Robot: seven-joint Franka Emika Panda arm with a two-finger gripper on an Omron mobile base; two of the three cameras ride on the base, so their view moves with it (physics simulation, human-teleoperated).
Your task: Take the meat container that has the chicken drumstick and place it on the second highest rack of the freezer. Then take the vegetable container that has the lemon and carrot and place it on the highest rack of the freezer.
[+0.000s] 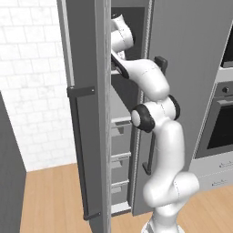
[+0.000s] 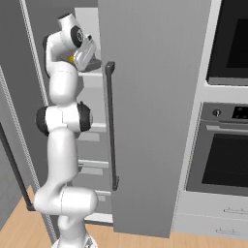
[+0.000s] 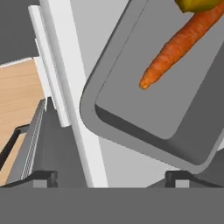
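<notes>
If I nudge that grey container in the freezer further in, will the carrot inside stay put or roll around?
The carrot is round and tapered and lies loose on the flat floor of the grey container, so a sharp push would probably roll or slide it. The raised rim should keep it inside. The container looks rigid, so it would likely slide as one piece.

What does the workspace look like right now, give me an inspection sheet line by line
Surface: freezer rack, pale, bearing the tray.
Job's things: grey vegetable container lying on the rack, carrot inside, lemon at its far end.
Clutter: nothing seen.
Hand: hand open, fingertips apart, holding nothing, just short of the container's near rim.
Cables: nothing seen.
Surroundings: freezer door open; oven to the right; wooden floor.
</notes>
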